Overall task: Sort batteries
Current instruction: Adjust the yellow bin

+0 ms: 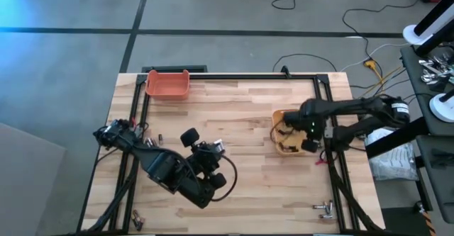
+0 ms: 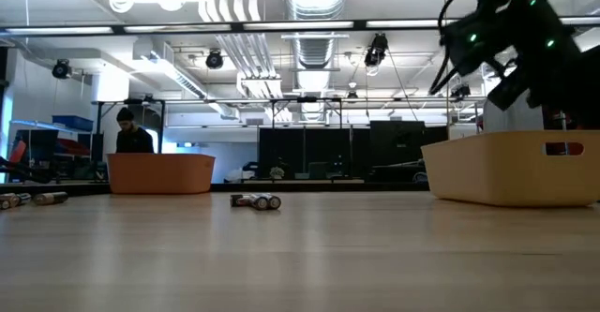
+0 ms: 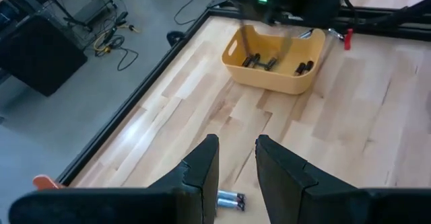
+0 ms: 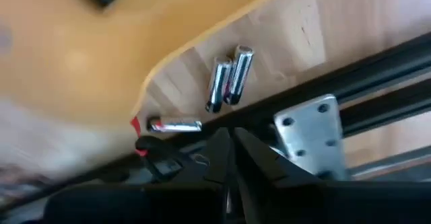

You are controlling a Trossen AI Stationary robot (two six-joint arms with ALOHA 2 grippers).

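right gripper (image 4: 229,140) closed, empty, over yellow bin (image 1: 284,148), batteries (image 4: 229,77) just beside

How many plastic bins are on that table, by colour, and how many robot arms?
orange bin: 1
yellow bin: 1
robot arms: 2, the left arm and the right arm
Total: 4
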